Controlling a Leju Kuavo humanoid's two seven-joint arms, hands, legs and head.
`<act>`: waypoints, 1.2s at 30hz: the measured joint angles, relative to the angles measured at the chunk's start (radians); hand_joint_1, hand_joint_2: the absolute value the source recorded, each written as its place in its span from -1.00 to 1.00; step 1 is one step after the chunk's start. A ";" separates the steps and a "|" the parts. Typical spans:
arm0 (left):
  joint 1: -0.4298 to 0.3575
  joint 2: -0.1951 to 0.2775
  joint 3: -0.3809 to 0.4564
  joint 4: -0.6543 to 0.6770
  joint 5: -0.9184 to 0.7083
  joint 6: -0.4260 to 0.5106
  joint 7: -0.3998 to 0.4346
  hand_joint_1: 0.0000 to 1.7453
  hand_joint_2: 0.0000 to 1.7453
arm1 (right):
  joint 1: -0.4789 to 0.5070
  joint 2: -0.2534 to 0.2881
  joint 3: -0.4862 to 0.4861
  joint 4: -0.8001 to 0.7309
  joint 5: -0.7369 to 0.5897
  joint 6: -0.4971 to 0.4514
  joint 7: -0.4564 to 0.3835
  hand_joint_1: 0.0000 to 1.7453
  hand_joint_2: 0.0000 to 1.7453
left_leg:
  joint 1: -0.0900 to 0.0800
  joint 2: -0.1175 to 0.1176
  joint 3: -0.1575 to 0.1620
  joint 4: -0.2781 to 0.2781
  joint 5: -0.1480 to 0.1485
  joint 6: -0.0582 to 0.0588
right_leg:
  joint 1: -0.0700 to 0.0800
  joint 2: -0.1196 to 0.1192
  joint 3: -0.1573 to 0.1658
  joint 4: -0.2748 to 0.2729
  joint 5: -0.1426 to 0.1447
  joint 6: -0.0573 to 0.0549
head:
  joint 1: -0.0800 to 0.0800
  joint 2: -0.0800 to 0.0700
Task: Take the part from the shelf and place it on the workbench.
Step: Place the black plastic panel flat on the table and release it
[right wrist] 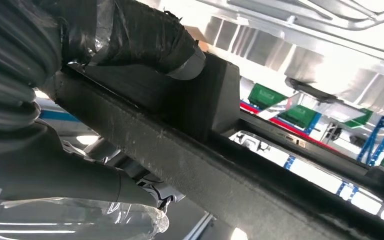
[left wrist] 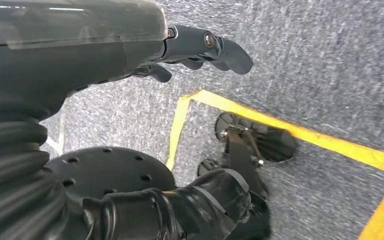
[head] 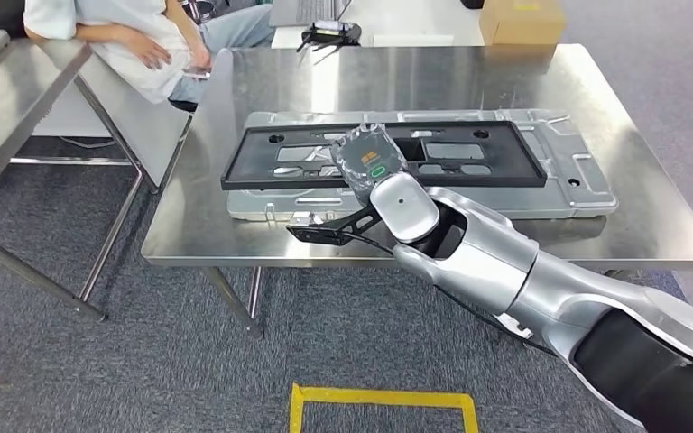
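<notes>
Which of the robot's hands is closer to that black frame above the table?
The right hand. It is on the black frame held above the steel workbench. The left hand hangs low over the carpeted floor, away from it.

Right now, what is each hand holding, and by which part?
The right hand grips the black frame at its near long bar. The left hand holds nothing.

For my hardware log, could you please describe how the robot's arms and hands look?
The right arm is glossy silver with black joint sections; a clear plastic cover wraps the right hand. The left hand has dark grey fingers and a black ribbed cover.
</notes>
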 joint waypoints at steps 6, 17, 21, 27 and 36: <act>0.002 0.000 0.000 0.000 0.000 -0.001 -0.010 -1.00 1.00 | -0.001 -0.006 0.000 0.000 0.000 -0.002 -0.006 1.00 1.00 | 0.009 0.003 0.036 -0.039 -0.010 0.023 | 0.007 -0.010 -0.050 0.096 -0.051 0.026 | 0.007 0.000; -0.001 0.000 0.000 0.000 0.000 -0.001 -0.016 -1.00 1.00 | 0.012 -0.014 0.000 0.003 -0.001 -0.008 -0.010 1.00 1.00 | 0.003 -0.005 0.066 -0.006 -0.076 0.002 | 0.009 -0.005 -0.071 0.016 0.048 0.006 | 0.008 0.000; -0.001 0.002 0.000 0.000 0.002 0.001 -0.016 -1.00 1.00 | 0.013 -0.015 -0.001 0.003 -0.001 -0.011 -0.009 1.00 1.00 | 0.007 -0.001 0.021 0.089 -0.127 -0.017 | 0.002 -0.004 -0.057 0.011 0.038 -0.015 | 0.003 0.000; 0.002 0.001 0.000 0.000 0.004 0.001 -0.015 -1.00 1.00 | 0.026 -0.015 -0.001 0.004 0.000 -0.015 -0.010 1.00 1.00 | 0.002 -0.001 -0.082 0.180 -0.065 -0.003 | 0.015 0.000 -0.019 0.010 0.010 -0.023 | 0.001 0.000; 0.002 0.005 -0.001 0.000 0.007 0.000 -0.016 -1.00 1.00 | 0.025 -0.018 -0.002 0.007 0.001 -0.020 -0.012 1.00 1.00 | -0.004 0.003 0.050 -0.064 -0.001 0.044 | 0.016 -0.006 -0.026 0.067 -0.039 0.011 | 0.010 0.000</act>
